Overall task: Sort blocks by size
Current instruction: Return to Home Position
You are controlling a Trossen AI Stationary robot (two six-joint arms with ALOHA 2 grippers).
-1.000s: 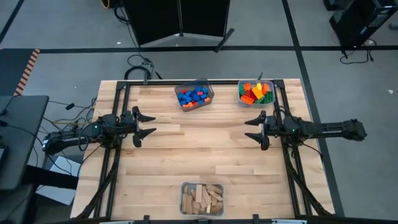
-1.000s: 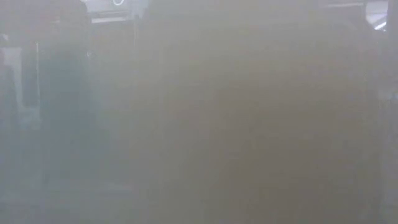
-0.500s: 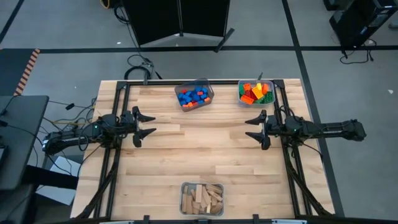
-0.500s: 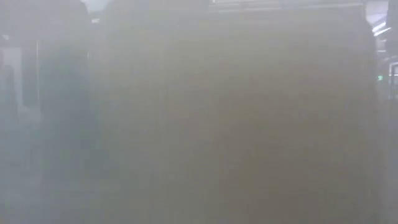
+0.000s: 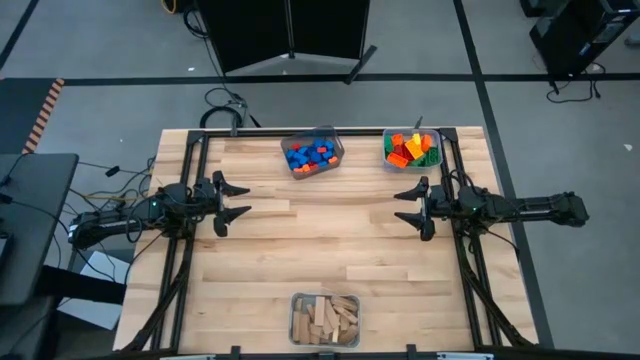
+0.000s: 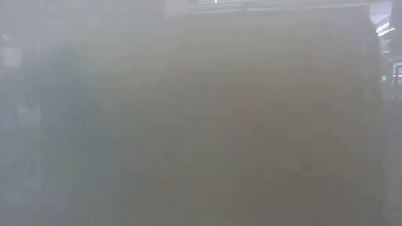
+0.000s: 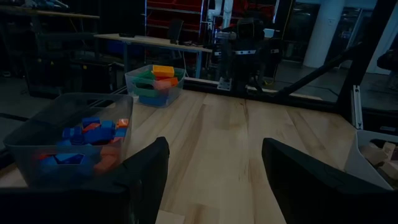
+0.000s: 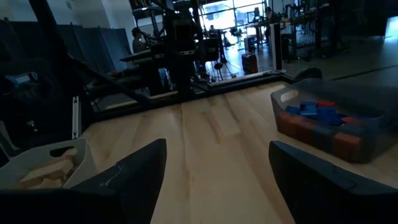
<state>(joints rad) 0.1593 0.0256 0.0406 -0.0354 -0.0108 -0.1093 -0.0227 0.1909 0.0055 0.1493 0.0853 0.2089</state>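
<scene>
The blocks lie in three clear bins. Blue and red bricks fill one bin [image 5: 312,155] at the table's far edge. Orange, green and yellow bricks fill another [image 5: 411,148] to its right. Tan wooden blocks fill a third [image 5: 325,318] at the near edge. My left gripper [image 5: 236,201] hovers open at the table's left side, pointing level toward the right. My right gripper [image 5: 409,207] hovers open at the right side, pointing left. Neither has anything between its fingers. The low view shows only grey haze.
Bare wooden tabletop [image 5: 325,235] stretches between the two grippers and the three bins. Black frame rails [image 5: 190,170] run along the table's left and right sides. The left wrist view shows the blue-brick bin [image 7: 68,140] close by its fingers.
</scene>
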